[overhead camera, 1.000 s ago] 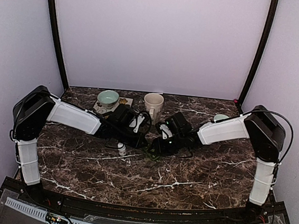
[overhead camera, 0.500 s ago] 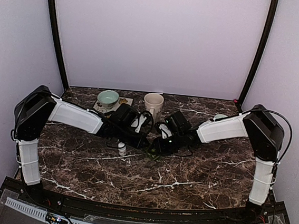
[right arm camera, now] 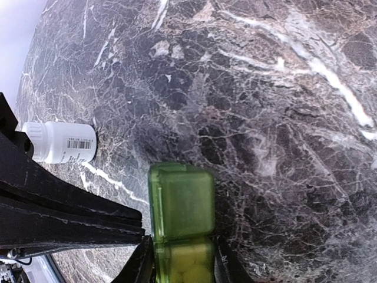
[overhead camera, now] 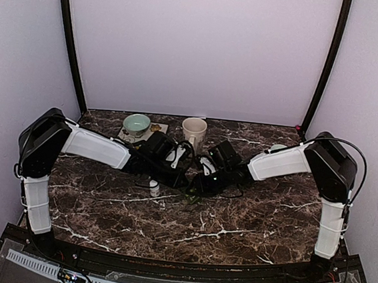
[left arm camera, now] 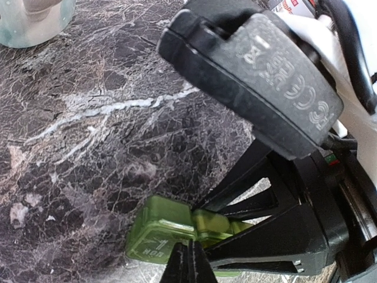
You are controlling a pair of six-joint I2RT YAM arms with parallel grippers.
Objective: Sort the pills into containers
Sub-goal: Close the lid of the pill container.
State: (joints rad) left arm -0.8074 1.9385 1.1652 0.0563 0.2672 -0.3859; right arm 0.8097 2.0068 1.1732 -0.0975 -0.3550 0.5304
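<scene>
The green pill box (right arm camera: 181,200) lies on the marble table at the centre (overhead camera: 191,190). My right gripper (right arm camera: 181,270) is shut on its near end, with one finger on each long side. The compartment between the fingers looks yellowish inside; the far compartment's lid is closed. My left gripper (left arm camera: 189,264) has its fingers pressed together, with the tips at the edge of the box's end lid (left arm camera: 160,229). From above, both grippers meet over the box: the left (overhead camera: 183,179) and the right (overhead camera: 198,184). No loose pills are clearly visible.
A white pill bottle (right arm camera: 60,142) stands upright left of the box (overhead camera: 154,191). A cream mug (overhead camera: 194,128) and a pale green bowl (overhead camera: 137,122) on a white sheet stand at the back. A pale object (overhead camera: 279,149) sits behind the right arm.
Both arms have edged slightly closer together over the pill box. The box and the bottle have not visibly moved.
</scene>
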